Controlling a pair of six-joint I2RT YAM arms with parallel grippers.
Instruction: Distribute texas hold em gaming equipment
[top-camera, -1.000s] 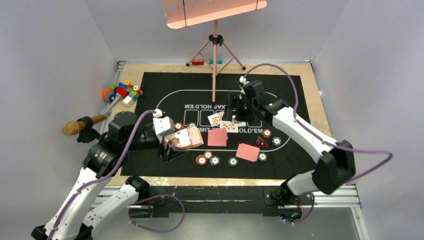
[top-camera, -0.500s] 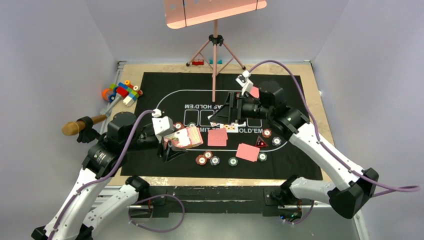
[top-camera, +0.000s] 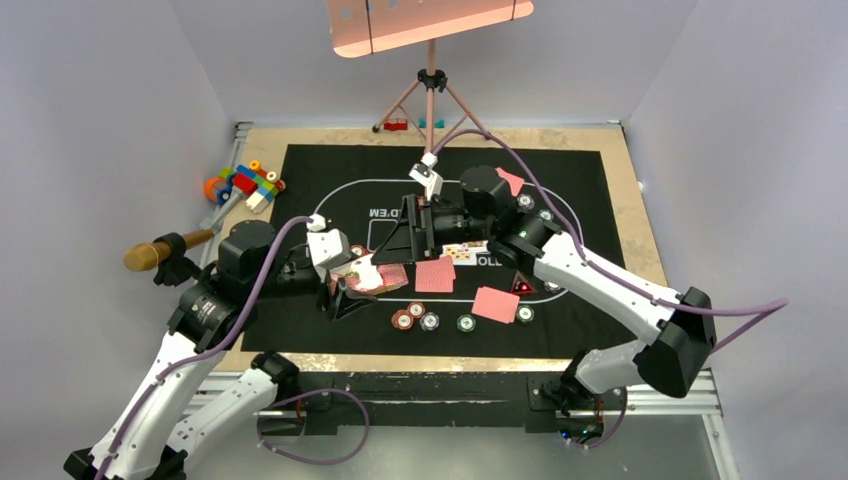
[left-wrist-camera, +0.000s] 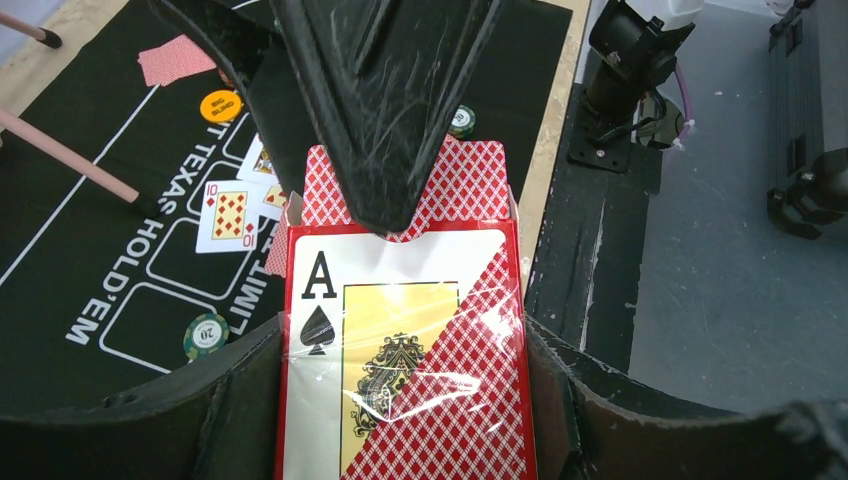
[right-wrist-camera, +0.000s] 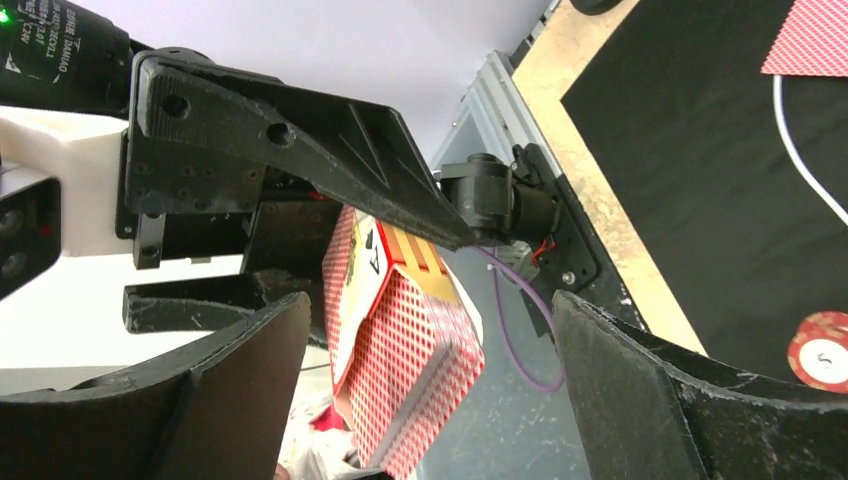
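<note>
My left gripper (top-camera: 347, 290) (left-wrist-camera: 403, 335) is shut on a red card box (left-wrist-camera: 405, 350) printed with an ace of spades, held above the mat's left side. Red-backed playing cards (left-wrist-camera: 470, 185) stick out of the box's top. My right gripper (top-camera: 402, 238) (right-wrist-camera: 430, 300) is open, and its fingers stand on either side of that deck (right-wrist-camera: 400, 370) without touching it. One right finger (left-wrist-camera: 385, 120) overlaps the cards in the left wrist view. Face-down cards (top-camera: 435, 273) (top-camera: 496, 304), face-up cards (top-camera: 458, 252), poker chips (top-camera: 403, 320) (top-camera: 466, 323) and the dark triangle (top-camera: 521, 286) lie on the mat.
The black printed mat (top-camera: 300, 170) covers the table. Colourful toy blocks (top-camera: 245, 183) and a wooden-handled tool (top-camera: 160, 250) lie at the left edge. A pink tripod (top-camera: 430, 110) stands at the back. An orange button (left-wrist-camera: 221, 104) and a green chip (left-wrist-camera: 206, 335) show in the left wrist view.
My right arm has swung left from the mat's middle to the deck in my left gripper, and its jaws have widened. My left gripper has stayed put.
</note>
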